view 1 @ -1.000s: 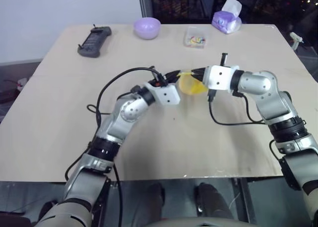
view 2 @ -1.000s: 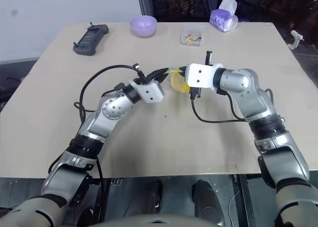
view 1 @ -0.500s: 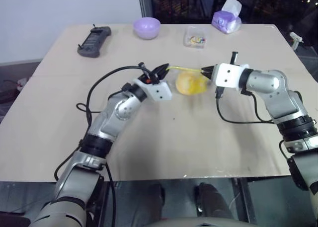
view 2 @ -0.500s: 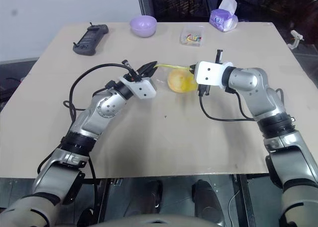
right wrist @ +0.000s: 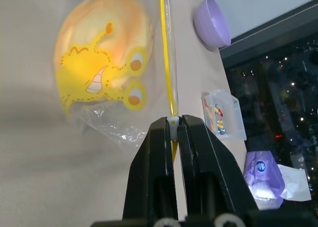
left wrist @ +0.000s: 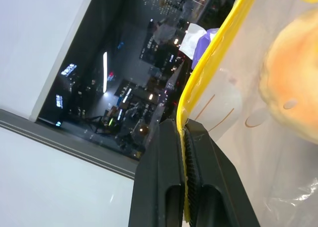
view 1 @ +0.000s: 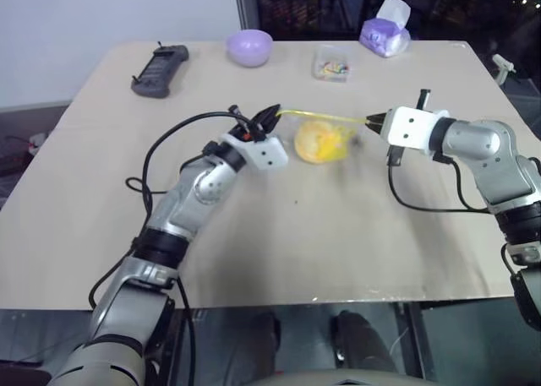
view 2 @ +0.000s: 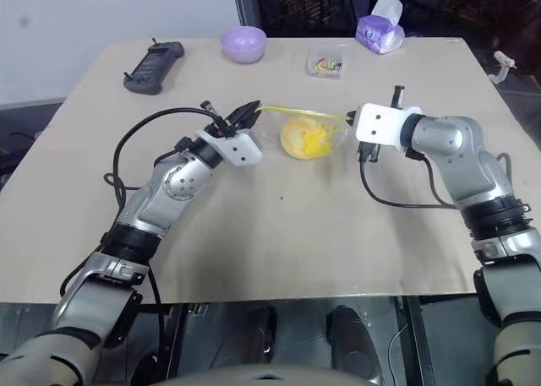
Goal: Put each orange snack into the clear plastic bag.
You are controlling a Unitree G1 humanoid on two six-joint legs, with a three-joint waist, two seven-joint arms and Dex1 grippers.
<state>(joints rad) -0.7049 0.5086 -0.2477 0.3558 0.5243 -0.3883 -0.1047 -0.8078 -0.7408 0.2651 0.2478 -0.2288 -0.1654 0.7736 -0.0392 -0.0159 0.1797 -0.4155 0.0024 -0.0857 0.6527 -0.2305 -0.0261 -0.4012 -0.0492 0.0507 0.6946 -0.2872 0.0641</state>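
Fingers of both grippers pinch the yellow seal strip (view 2: 300, 111) ends.
Left gripper (view 1: 269, 116) at 9 o'clock, right gripper (view 1: 372, 122) at 3 o'clock of the orange snack (view 1: 316, 141), stretching the clear plastic bag (view 1: 331, 143) taut, apparently for sealing.

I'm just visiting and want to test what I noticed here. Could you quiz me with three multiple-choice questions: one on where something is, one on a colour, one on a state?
1. Where is the orange snack?
A. in the purple bowl
B. inside the clear plastic bag
C. loose beside the remote

2. What colour is the bag's seal strip?
A. yellow
B. red
C. blue

3. How are the left gripper and right gripper?
A. both open
B. one open
C. both shut on the strip

Answers: B, it shows through the plastic; A, a yellow line spans between them; C, each pinches one end.
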